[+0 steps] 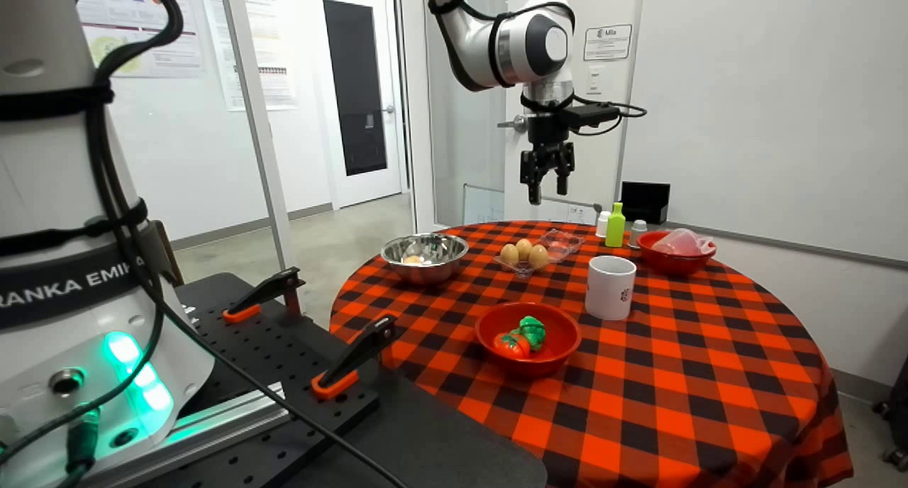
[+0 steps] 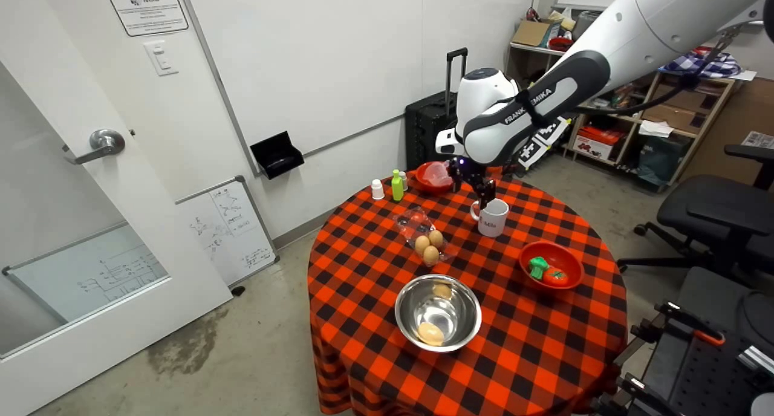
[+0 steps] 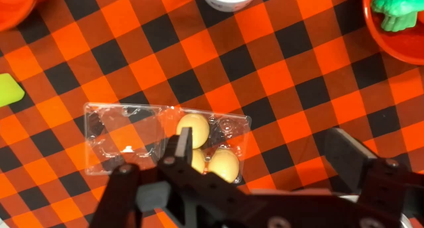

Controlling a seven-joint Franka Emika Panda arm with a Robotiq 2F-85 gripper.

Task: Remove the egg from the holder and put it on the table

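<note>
— What stands farthest left on the round, red-and-black checked table [image 1: 660,396]?

— In an exterior view, a stainless steel bowl [image 1: 433,274], left of the clear plastic egg carton [image 3: 232,127] and apart from it. One egg [image 2: 430,333] lies inside. A second tan patch [image 2: 442,291] shows on the bowl's wall; I can't tell whether it is an egg or a reflection.

— Next along?

— A red bowl [image 1: 539,369], nearer the camera than the carton, holding a tomato [image 1: 512,345] and a broccoli floret [image 1: 532,332].

— And the carton itself?

— Its lid [image 3: 122,135] lies flat to one side, the checks showing through its plastic, and three eggs [image 3: 224,165] sit in the other half.

— So where is the task's egg?

— Three in the carton, one in the steel bowl; which is meant, I can't tell.

— How does the gripper [image 1: 548,195] stand?

— Raised well above the carton's level, its fingers [image 3: 346,158] released, spread wide apart. In the wrist view one finger hides part of the carton's eggs.

— Further right?

— A small white container [image 1: 603,223], then a white Mila mug [image 1: 608,289], nearer the camera than the carton, then a green bottle [image 1: 615,227] and another small container [image 1: 638,234]; all four stand right of the carton.

— And at the far end?

— Another red bowl [image 1: 674,263], well right of the carton, with a pinkish translucent piece [image 1: 682,242] in it, too vague to name.
</note>
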